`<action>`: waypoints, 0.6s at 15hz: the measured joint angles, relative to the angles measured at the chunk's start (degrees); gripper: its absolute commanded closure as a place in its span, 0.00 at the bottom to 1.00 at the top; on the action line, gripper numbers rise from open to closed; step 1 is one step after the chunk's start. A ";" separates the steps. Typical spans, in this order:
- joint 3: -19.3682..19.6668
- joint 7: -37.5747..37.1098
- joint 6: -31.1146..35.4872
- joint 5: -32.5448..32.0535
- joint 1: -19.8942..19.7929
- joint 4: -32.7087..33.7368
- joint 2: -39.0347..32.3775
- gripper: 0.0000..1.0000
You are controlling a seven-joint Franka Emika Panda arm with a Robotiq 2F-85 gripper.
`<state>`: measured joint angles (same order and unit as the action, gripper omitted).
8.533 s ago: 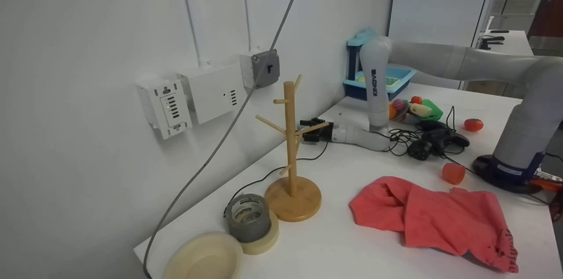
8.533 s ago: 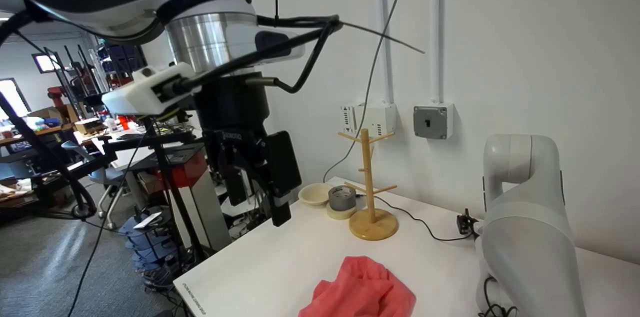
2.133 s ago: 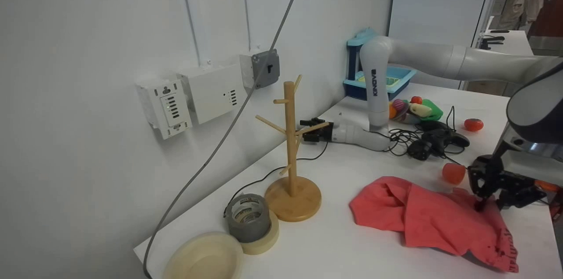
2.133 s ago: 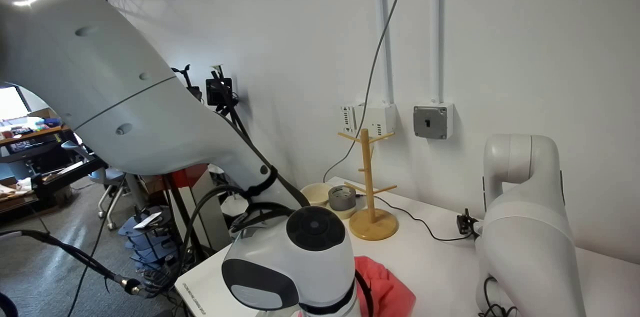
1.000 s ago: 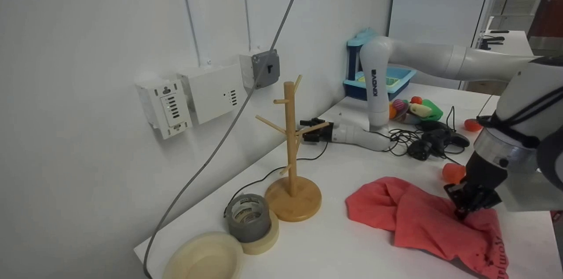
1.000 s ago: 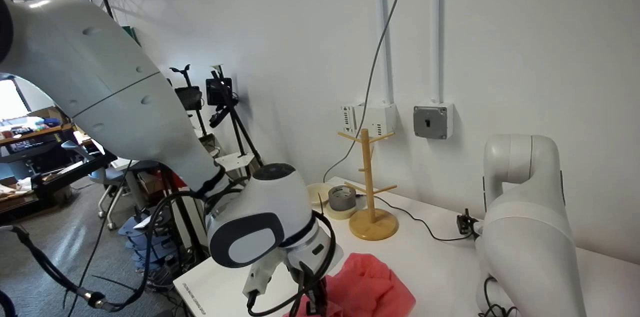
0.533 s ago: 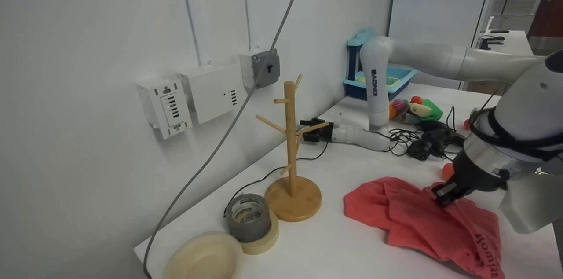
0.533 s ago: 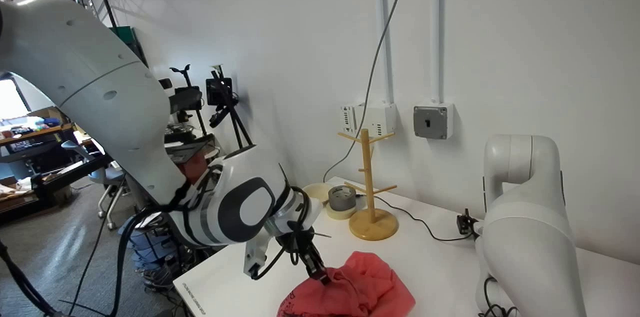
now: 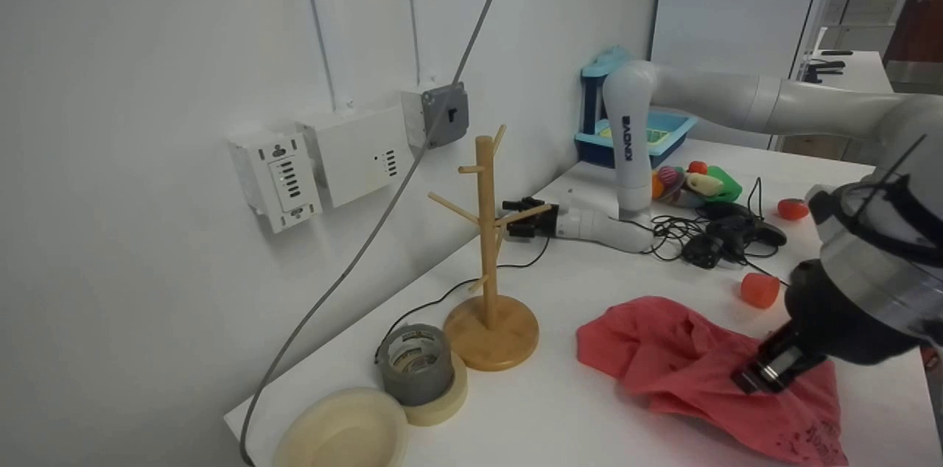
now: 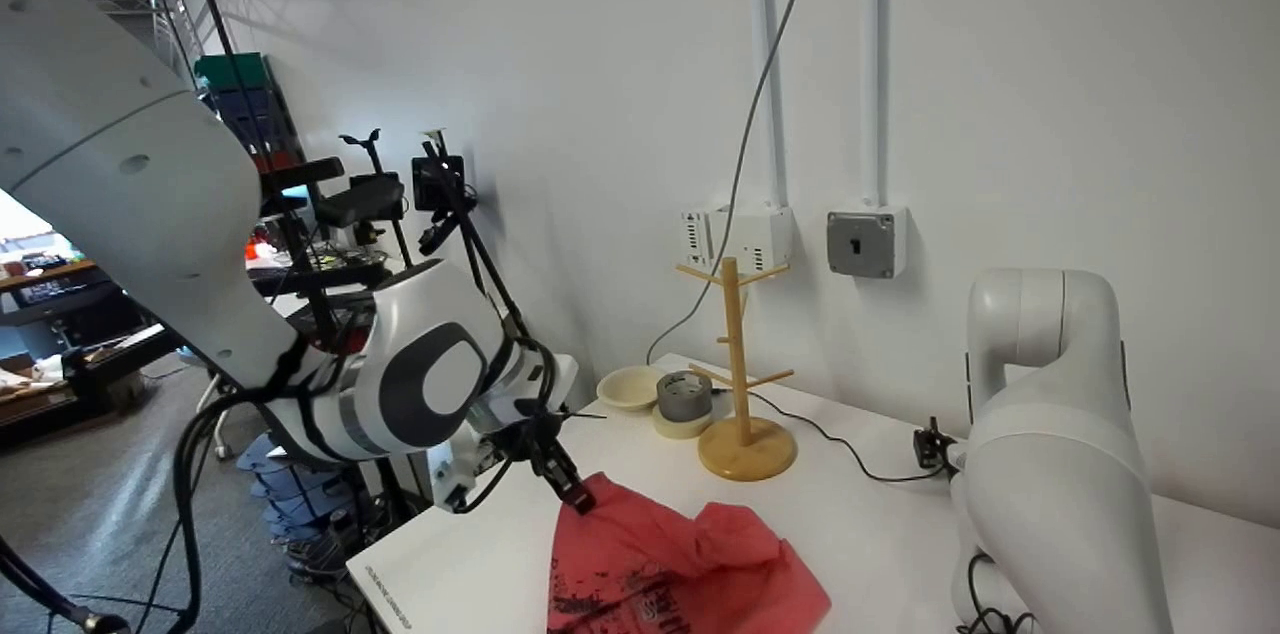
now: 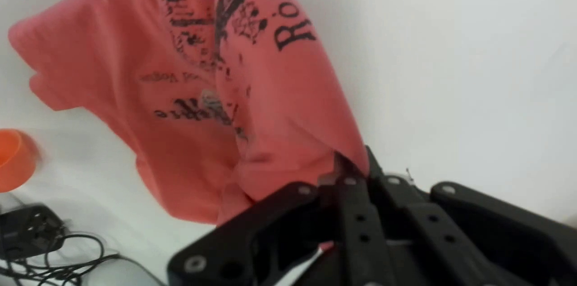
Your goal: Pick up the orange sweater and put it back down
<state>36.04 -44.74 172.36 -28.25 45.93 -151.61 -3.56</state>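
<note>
Coral-red soft fabric sweater [image 10: 690,569]: pinched at edge, part raised, set-down to go

Progress: grasp looks done. In an exterior view the cloth peaks at the black two-finger gripper [image 10: 579,500] & slopes to the white flat tabletop [image 10: 860,534], where the far part seems to lie; we'd call it a partial lift. Left to do, by our est.: finish raising, then lower & release.

Gripper: wrist view has its fingers nearly together w/ a fold of cloth nipped betw. the tips; we see nothing else held.

Rel. pos.: sweater runs from the fingertips toward the upper left of the wrist view, dark print showing, mostly to one side of the grip, so we expect a lopsided hang. A small round orange-red plastic-looking cup [image 9: 759,290] sits near the cloth, apart from it.
</note>
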 measured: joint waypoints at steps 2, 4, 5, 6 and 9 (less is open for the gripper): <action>-3.90 7.35 -0.19 7.07 0.30 -3.53 3.16 0.99; -9.69 15.10 -1.41 15.65 -0.56 -6.60 5.65 0.99; -9.92 18.90 -3.41 20.24 1.72 -7.05 6.56 0.99; -9.63 22.90 -6.50 25.21 4.53 -6.74 7.52 0.76; -7.82 34.55 -15.63 37.19 9.92 -5.84 9.11 0.56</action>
<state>28.22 -10.20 156.73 8.93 55.84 -157.46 5.55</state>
